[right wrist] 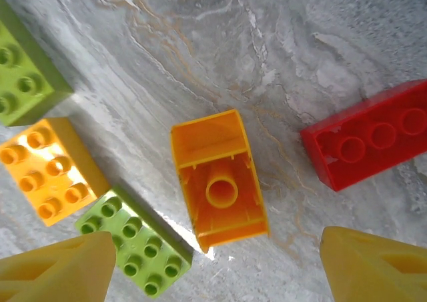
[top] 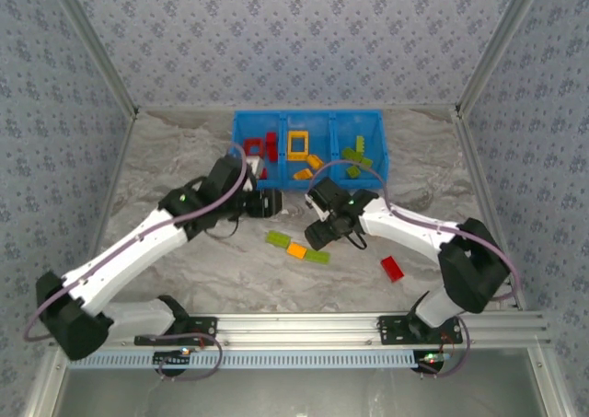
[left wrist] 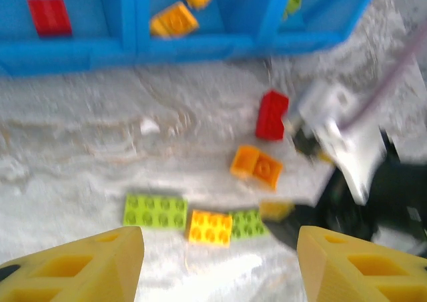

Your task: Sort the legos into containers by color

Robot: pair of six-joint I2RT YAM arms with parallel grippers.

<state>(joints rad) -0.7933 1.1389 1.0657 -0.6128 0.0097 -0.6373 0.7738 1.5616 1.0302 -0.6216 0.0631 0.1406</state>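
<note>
Seen from above, the blue tray [top: 319,132] sits at the upper middle of the frame on the marbled table [top: 184,159], with red bricks [top: 260,147] in its left compartment, a yellow frame [top: 297,144] and orange pieces in the middle one, and green bricks [top: 358,153] in the right one. The left gripper [top: 263,203] hangs just below the tray's lower left corner, and the right gripper [top: 322,233] is lower, right of centre. In the left wrist view its yellow fingers [left wrist: 100,262] sit in the two bottom corners, spread wide with nothing between them. A row of three bricks [left wrist: 210,227], green, yellow-orange and green, lies across the lower middle, and the tray's front wall [left wrist: 200,49] runs along the top. In the right wrist view the fingers [right wrist: 60,272] are also in the bottom corners, wide apart and gripping nothing. An orange brick [right wrist: 219,181] lies upside down on the table at centre frame, just above the gap and touching neither finger. A red brick [right wrist: 370,142], also upside down, lies apart from it at the right edge. The row of three runs down the left side
</note>
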